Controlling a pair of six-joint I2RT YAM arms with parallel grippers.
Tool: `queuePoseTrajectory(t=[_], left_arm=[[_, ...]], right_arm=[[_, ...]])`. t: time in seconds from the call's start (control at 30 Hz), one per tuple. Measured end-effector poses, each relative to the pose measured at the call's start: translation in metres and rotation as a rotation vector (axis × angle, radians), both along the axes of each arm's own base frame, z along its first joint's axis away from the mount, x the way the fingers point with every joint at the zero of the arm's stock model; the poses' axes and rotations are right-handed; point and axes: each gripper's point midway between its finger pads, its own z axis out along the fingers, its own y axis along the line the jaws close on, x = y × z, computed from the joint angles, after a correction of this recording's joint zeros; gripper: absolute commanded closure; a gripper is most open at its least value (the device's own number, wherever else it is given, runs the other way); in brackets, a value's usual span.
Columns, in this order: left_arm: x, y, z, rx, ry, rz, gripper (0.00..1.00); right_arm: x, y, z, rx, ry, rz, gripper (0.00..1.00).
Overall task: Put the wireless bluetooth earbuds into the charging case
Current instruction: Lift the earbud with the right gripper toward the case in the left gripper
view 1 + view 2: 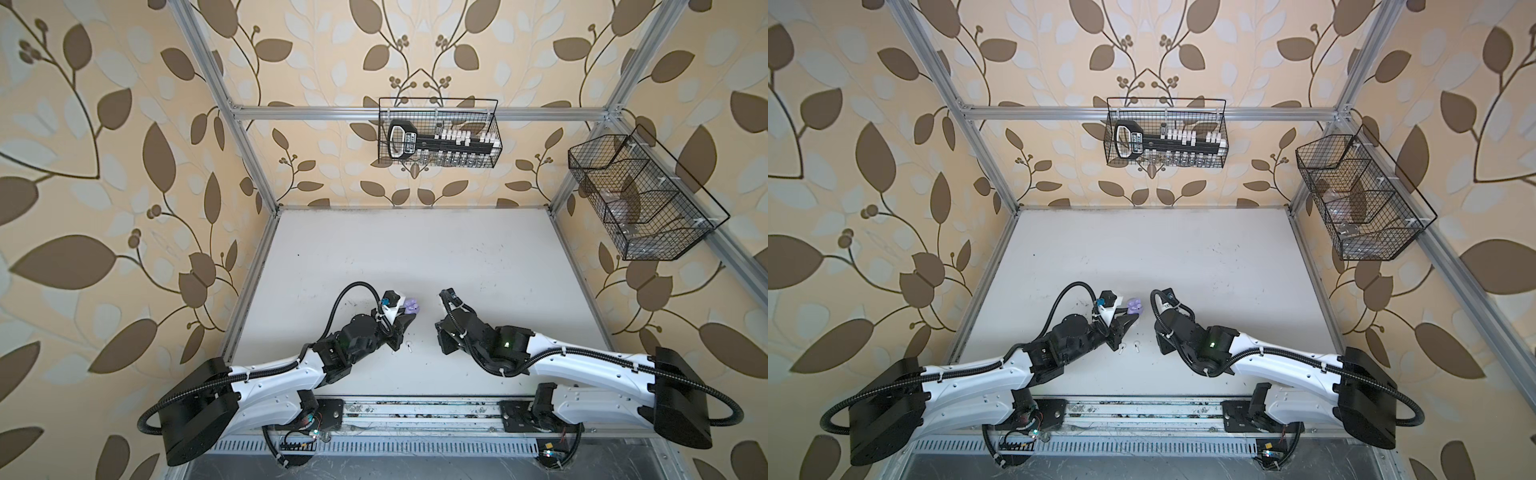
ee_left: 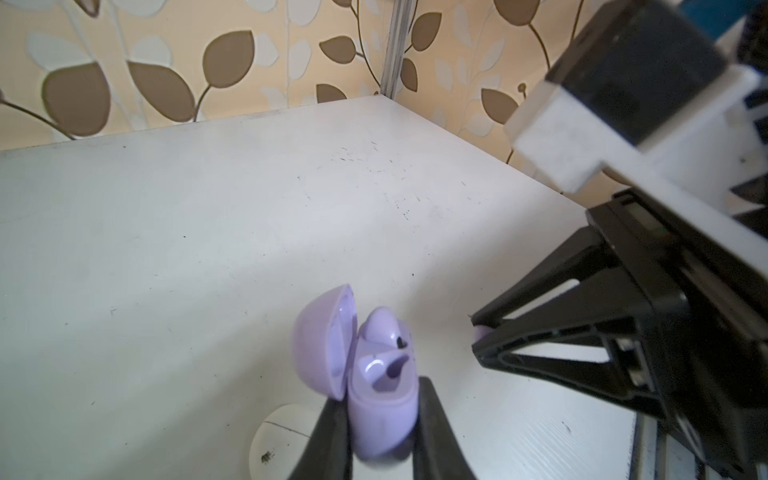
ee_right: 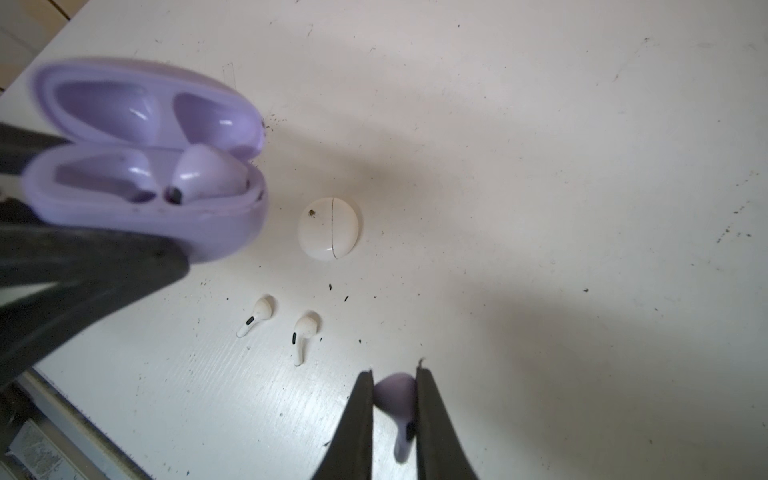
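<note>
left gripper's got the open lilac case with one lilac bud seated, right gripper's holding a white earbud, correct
Not quite: the right gripper holds a lilac earbud, not a white one, as the right wrist view shows. Both white earbuds lie on the table. The left gripper does hold the open lilac case with one lilac bud seated.

The left gripper [image 2: 380, 392] clamps the lilac charging case [image 2: 386, 428] by its lower half, above the white desk [image 2: 208, 249]; the lid stands open, one lilac earbud [image 2: 382, 326] sits in a well, and the neighbouring well [image 2: 386, 370] is empty. Near it, the right gripper [image 2: 477, 329] pinches a second lilac earbud [image 2: 482, 332], its head and stem showing; a white round case [image 2: 278, 436] lies on the desk beneath.
</note>
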Motion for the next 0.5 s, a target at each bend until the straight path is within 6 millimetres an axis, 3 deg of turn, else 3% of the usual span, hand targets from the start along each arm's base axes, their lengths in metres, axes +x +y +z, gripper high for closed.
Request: queuePoseTrajectory(t=[0.33,0.5], left_arm=[[-0.009,-0.013,-0.013,-0.003,0.054,-0.076,1.00],[-0.012,-0.019,-0.017,-0.001,0.073,-0.113,1.00]], right_arm=[[0.007,-0.008,0.037,0.125,-0.073,-0.034,0.84],[0.009,-0.007,0.043,0.146,-0.090,-0.034,0.84]])
